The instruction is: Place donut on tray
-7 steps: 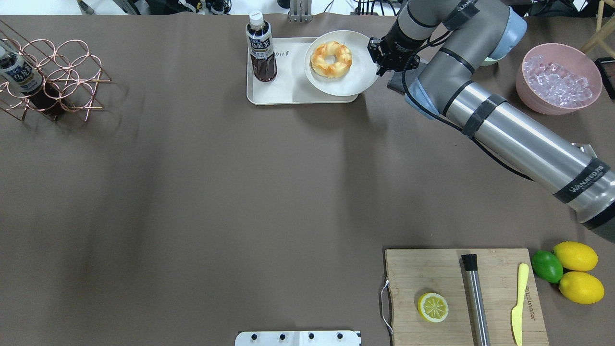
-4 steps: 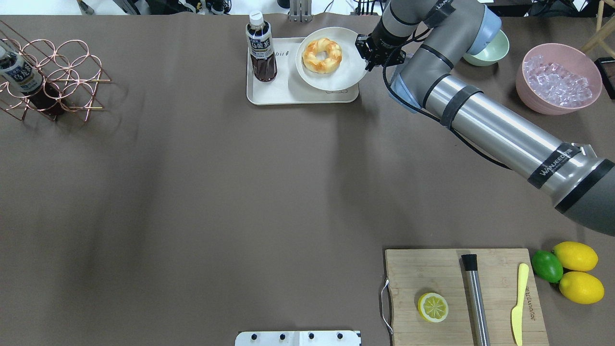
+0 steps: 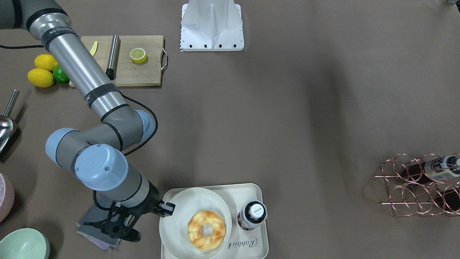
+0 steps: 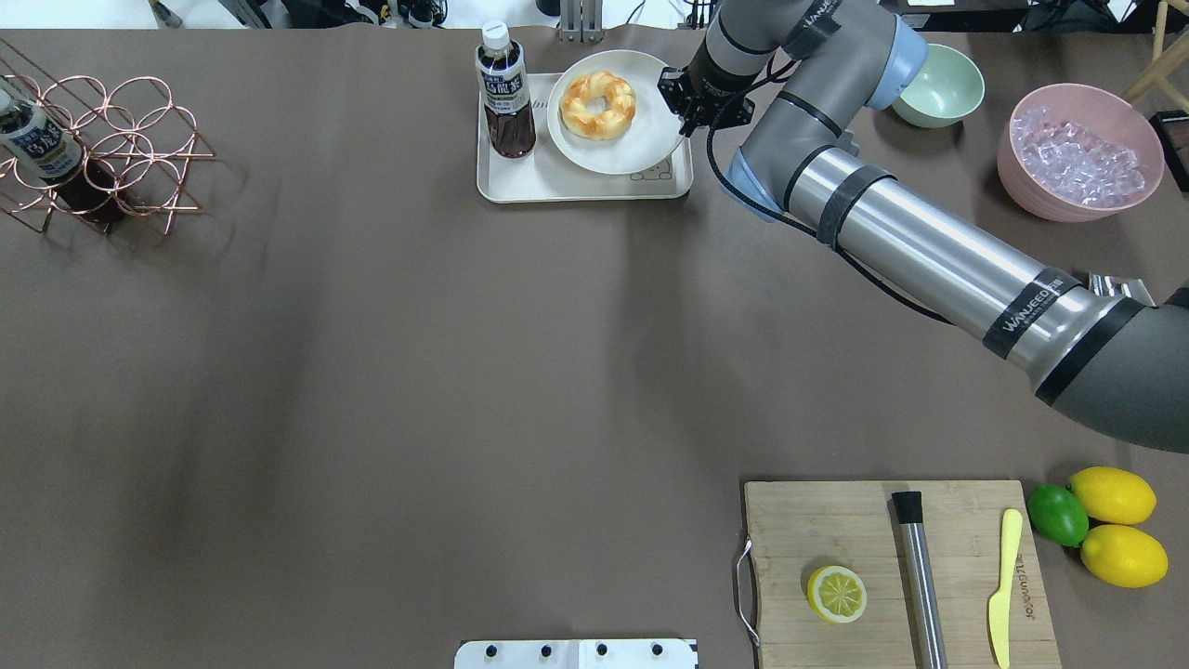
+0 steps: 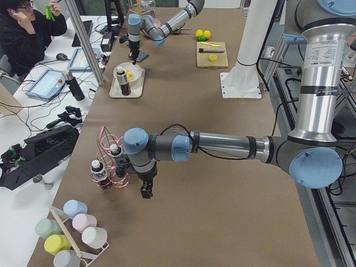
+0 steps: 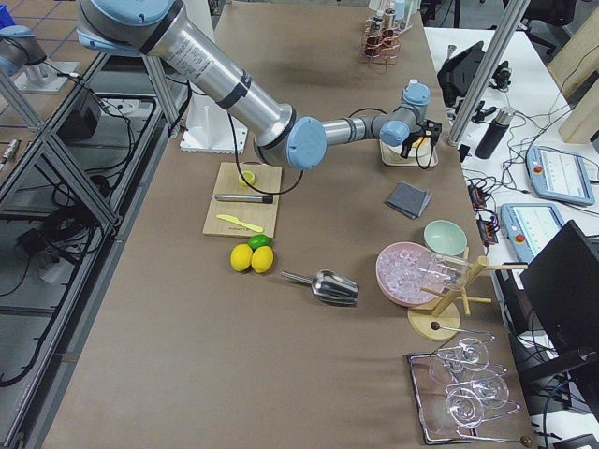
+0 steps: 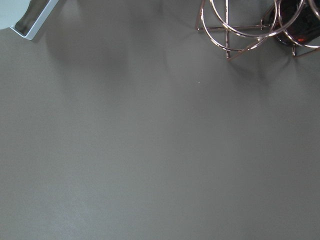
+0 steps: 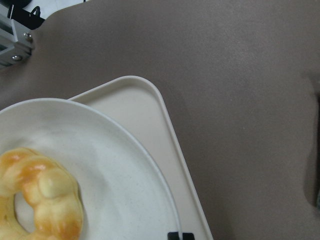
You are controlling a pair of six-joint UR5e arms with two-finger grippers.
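While the rim of the plate (image 4: 624, 153) is pinched by the right tool (image 4: 683, 104), the donut (image 4: 598, 105) is seen lying on that plate, leftward of the tool, over the tray (image 4: 520, 182) at the far edge of the counter (image 4: 372, 372).

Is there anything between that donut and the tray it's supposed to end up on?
Only the round plate that the donut lies on; the right arm's jaws grip its rim over the tray. The bottle stands at the tray's other end, beside the plate, not under it.
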